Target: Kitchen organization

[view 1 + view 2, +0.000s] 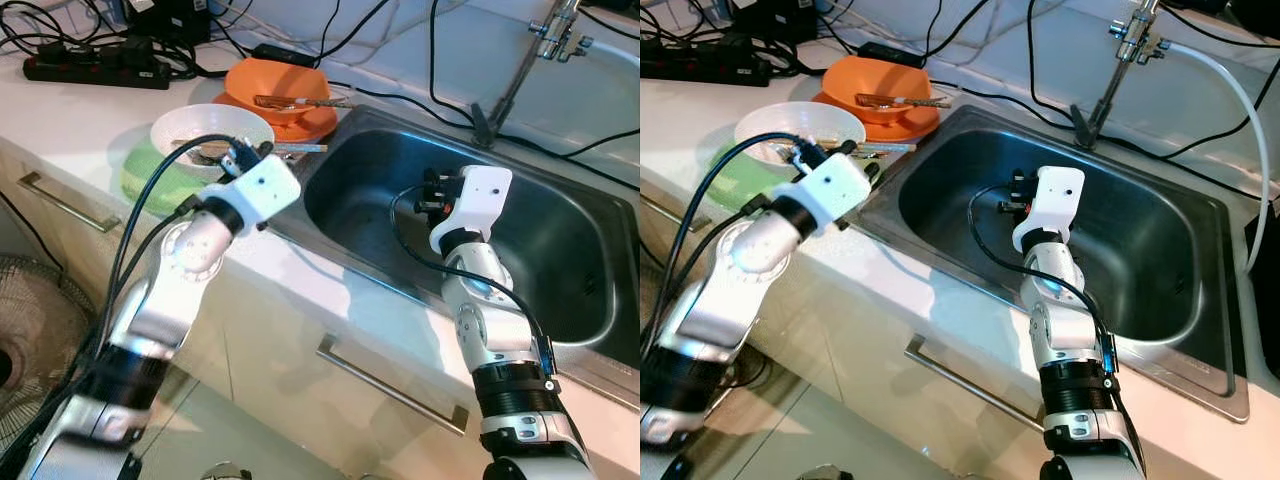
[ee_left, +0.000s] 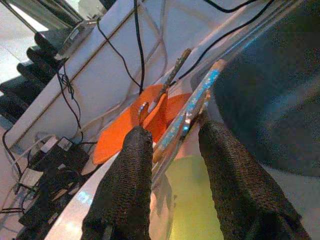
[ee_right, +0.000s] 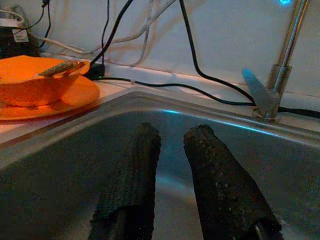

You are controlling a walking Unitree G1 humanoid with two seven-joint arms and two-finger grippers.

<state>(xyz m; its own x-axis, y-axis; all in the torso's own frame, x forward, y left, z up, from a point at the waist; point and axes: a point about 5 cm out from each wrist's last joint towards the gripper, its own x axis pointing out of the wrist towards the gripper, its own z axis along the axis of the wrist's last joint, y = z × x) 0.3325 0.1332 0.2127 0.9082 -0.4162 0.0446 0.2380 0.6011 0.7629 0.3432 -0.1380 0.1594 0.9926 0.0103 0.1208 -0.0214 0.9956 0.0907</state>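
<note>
Two silver robot arms are reaching forward over a white kitchen counter (image 1: 330, 290). On its left, the left gripper (image 2: 172, 145) is hovering at the rim of a white round bowl (image 1: 190, 128) sitting on a green plate (image 1: 140, 180), its black fingers apart around a thin metal utensil handle (image 2: 192, 107) without yet closing on it. Just beyond, an orange bowl holding a utensil (image 1: 270, 90) is resting on an orange plate (image 1: 310, 125). On its right, the right gripper (image 3: 170, 165) is held above the stainless steel sink (image 1: 560, 250), fingers slightly apart and holding nothing. Closing off-centre would probably tip the white bowl or flick the utensil off the counter.
</note>
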